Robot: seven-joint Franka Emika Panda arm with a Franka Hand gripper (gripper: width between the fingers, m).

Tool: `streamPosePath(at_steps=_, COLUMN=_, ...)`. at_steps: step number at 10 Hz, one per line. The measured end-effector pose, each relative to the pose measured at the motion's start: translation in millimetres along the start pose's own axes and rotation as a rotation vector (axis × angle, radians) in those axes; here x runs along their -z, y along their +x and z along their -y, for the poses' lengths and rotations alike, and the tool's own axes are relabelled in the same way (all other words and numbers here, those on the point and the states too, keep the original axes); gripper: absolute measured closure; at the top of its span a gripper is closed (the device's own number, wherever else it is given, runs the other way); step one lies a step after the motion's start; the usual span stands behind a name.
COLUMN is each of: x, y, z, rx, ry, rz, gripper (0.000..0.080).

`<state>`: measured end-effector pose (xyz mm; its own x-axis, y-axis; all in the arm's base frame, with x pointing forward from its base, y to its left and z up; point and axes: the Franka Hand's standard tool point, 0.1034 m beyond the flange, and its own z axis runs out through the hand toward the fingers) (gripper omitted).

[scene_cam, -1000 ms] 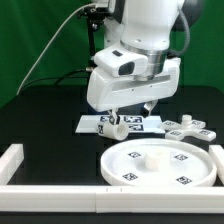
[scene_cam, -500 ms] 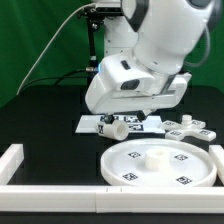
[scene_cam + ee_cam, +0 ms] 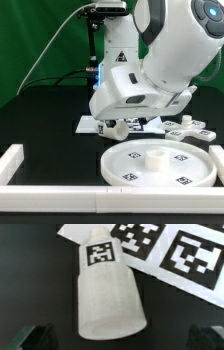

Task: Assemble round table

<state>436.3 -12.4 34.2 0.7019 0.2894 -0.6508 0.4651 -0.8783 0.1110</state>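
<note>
Exterior and wrist views of the round-table kit on the black counter (image 3: 40, 110). The arm (image 3: 165, 60) leans down over the far side of the counter, with the jaws poised above the leg (image 3: 115, 127).

In the exterior view the leg lies on its side at about 11 o'clock from the large disc (image 3: 160, 163), close behind its rim and at the near edge of the marker board (image 3: 92, 124). The cross-shaped foot (image 3: 188, 128) rests at roughly 1 o'clock from the disc. A white border rail (image 3: 22, 157) runs along the near edge of the counter.

In the wrist view the leg (image 3: 110, 297) appears as a tapering white cylinder. Its narrower, tagged end overlaps the edge of the marker board (image 3: 175, 255), and its wider end lies over bare counter. The two dark fingertips (image 3: 40, 335) stand one on each side of the wider end, with a clear gap between each and the leg.

The jaws are spread wide and hold nothing. The leg lies between them, roughly centred, with no contact visible.
</note>
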Motion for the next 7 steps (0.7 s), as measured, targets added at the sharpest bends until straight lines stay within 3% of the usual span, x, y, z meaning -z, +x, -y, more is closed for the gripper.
streamPosePath(at_steps=2, x=-15.4, y=6.3, z=-2.9, rx=-0.051, ry=-0.014, rz=0.036, gripper=0.015)
streamPosePath(at_steps=7, x=-26.6, y=-0.4, z=-7.7, rx=-0.053, ry=-0.005, rz=0.067, gripper=0.015)
